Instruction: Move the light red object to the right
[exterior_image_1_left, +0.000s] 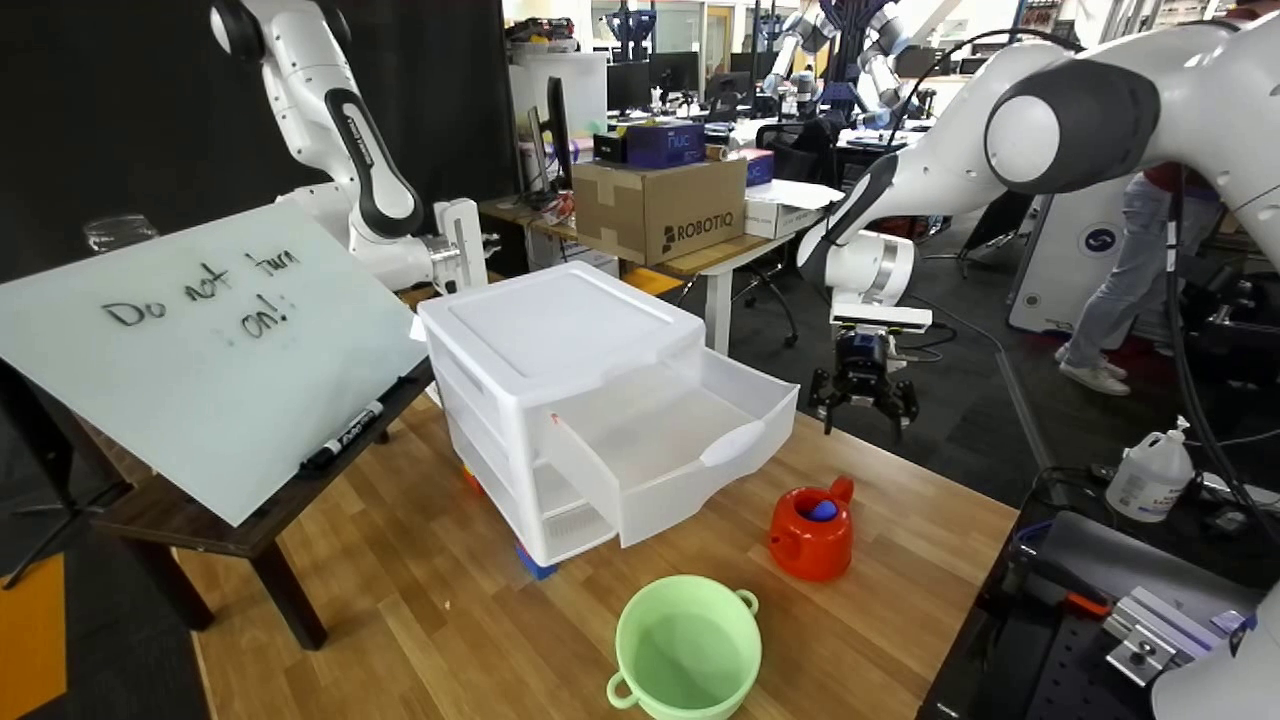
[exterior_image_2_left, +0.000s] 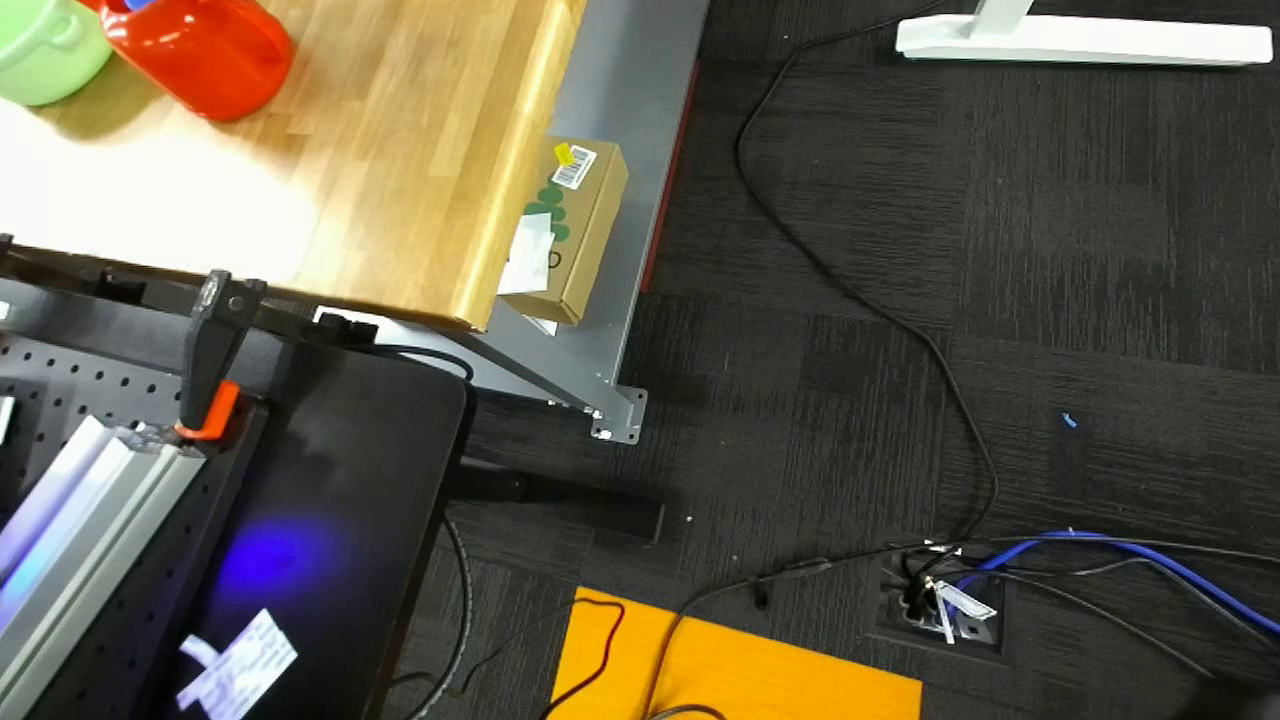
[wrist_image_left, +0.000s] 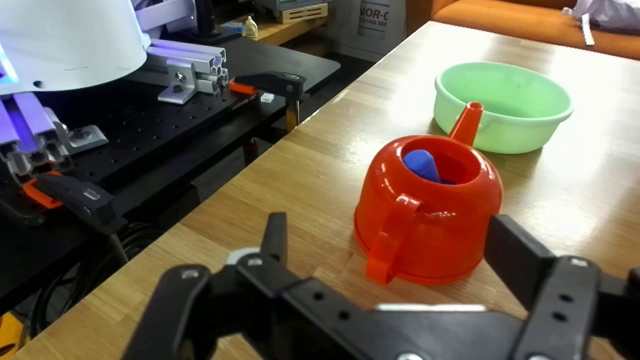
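Note:
The light red object is a red-orange pot with a spout and a handle. It stands upright on the wooden table in both exterior views (exterior_image_1_left: 812, 552) (exterior_image_2_left: 215, 62) and in the wrist view (wrist_image_left: 445, 225). A blue piece (wrist_image_left: 421, 164) sits in its opening. My gripper (exterior_image_1_left: 863, 425) is open and empty, above table height, beyond the pot's handle side. In the wrist view the gripper (wrist_image_left: 387, 222) has its fingers spread wide, with the pot ahead between and beyond them. The handle faces the gripper and the spout points away, close to the green bowl (wrist_image_left: 505, 135).
A white drawer unit (exterior_image_1_left: 560, 330) with its top drawer (exterior_image_1_left: 705, 485) pulled out stands beside the pot. The green bowl (exterior_image_1_left: 690, 650) is near the pot's spout side. A whiteboard (exterior_image_1_left: 200, 350) leans on a small stand. Black clamps (wrist_image_left: 272, 82) grip the table edge.

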